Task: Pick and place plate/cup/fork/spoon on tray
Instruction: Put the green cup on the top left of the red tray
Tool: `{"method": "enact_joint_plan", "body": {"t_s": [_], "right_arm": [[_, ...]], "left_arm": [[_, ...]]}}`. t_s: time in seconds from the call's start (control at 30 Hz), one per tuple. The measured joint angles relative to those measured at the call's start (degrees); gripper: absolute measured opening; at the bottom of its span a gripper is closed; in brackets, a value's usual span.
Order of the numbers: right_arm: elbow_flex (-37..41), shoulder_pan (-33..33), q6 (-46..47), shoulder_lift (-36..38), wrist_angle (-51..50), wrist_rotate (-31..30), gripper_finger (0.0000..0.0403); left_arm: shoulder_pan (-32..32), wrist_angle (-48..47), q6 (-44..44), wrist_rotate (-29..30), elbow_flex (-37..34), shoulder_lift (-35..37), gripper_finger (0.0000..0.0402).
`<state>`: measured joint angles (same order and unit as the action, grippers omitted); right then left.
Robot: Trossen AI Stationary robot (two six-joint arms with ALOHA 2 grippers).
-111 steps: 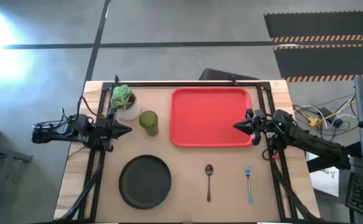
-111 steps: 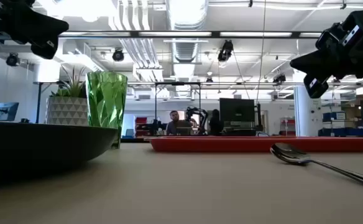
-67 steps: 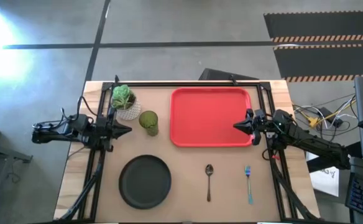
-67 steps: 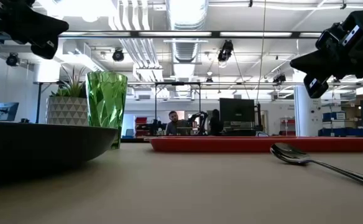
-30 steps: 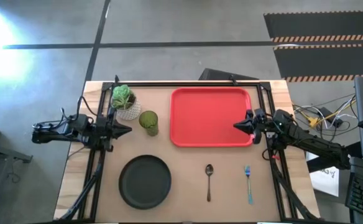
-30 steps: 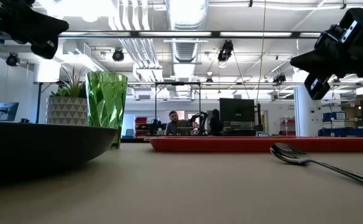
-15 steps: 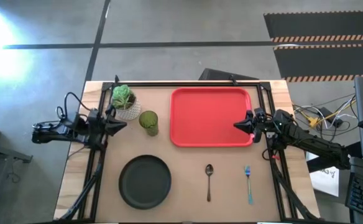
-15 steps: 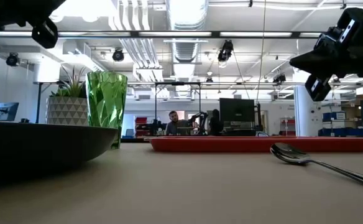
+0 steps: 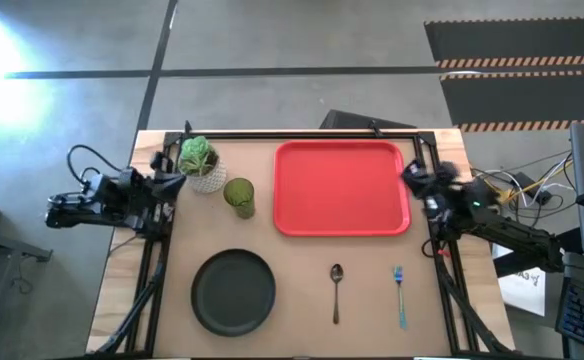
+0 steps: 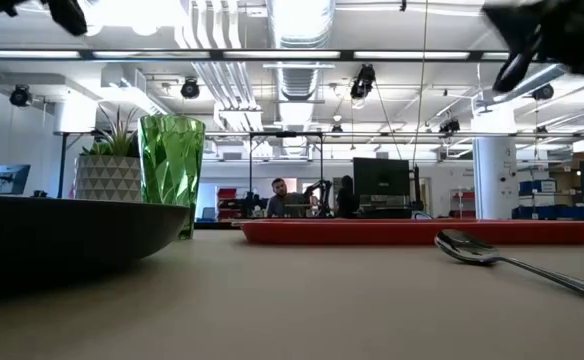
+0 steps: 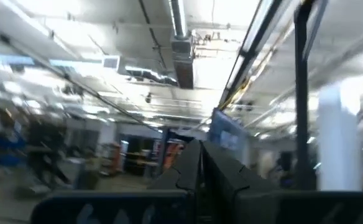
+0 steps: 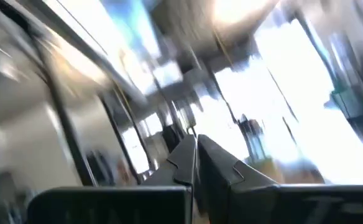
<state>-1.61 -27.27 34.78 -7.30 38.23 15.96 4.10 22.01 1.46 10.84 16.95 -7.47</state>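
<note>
The red tray lies at the table's far middle. The dark plate rests flat near the front left. The green cup stands upright beside a potted plant. The spoon and the blue-handled fork lie flat near the front right. My left gripper is shut at the table's left edge, tipped upward, holding nothing. My right gripper is shut beside the tray's right rim, also tipped upward and empty. Both wrist views show shut fingers against the ceiling.
A white pot with a green plant stands at the far left, close to the cup. Black frame rails run along the table's far edge and both sides. Bare tabletop lies between the plate and the spoon. Cables lie off the right edge.
Both grippers have risen and tipped their shut fingers upward from level. The left one drew back toward the table's left edge; the right one drew back toward the right edge, off the tray's rim. The tableware has not moved.
</note>
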Motion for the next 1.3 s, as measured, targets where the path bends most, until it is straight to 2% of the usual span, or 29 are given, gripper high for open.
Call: {"method": "enact_joint_plan", "body": {"t_s": [0.1,0.23,0.4,0.5,0.6,0.73,0.8,0.9,1.03,1.1,1.17,1.3], "right_arm": [[-0.7,0.0,-4.2,0.1,7.5,-2.5,0.0009],[-4.1,0.0,-8.0,-0.7,4.9,-2.5,0.0009],[-10.1,0.0,-7.6,-4.1,-2.5,-2.8,0.0009],[-15.3,0.0,-7.8,-8.0,-7.6,-3.9,0.0015],[-22.3,0.0,-10.2,-13.2,-13.0,-3.7,0.0037],[-35.2,0.0,-15.3,-20.1,-23.7,-3.6,0.0087],[-42.9,0.0,-18.6,-23.3,-34.1,-3.9,0.0113],[-54.1,0.0,-23.6,-28.3,-51.6,-4.8,0.0145],[-65.9,0.0,-25.5,-34.6,-68.7,-7.3,0.0166],[-70.2,0.0,-25.9,-37.3,-74.5,-8.5,0.0168],[-73.4,0.0,-25.9,-39.9,-79.3,-8.7,0.0166],[-76.3,0.0,-25.9,-44.2,-85.2,-8.6,0.0161]], "left_arm": [[0.0,0.0,6.8,0.2,3.9,-2.9,0.0],[0.0,0.0,13.5,0.1,9.4,-7.3,0.0],[0.0,-2.8,11.9,-1.8,16.3,-12.9,0.0],[0.0,-8.8,11.0,-1.8,20.9,-15.5,0.0006],[0.0,-15.3,10.3,-1.8,25.8,-18.3,0.0031],[0.0,-21.1,8.5,-0.6,32.4,-21.6,0.0086],[0.0,-25.6,7.9,2.8,35.8,-23.0,0.0116],[0.0,-38.1,7.6,11.3,40.5,-25.2,0.0146],[0.0,-55.1,-0.1,25.9,43.9,-29.2,0.0157],[0.0,-60.1,-3.0,31.6,44.1,-31.0,0.0157],[0.0,-61.9,-5.4,34.4,44.0,-32.7,0.0157],[-0.5,-62.1,-7.0,35.1,42.8,-37.2,0.0157]]}}
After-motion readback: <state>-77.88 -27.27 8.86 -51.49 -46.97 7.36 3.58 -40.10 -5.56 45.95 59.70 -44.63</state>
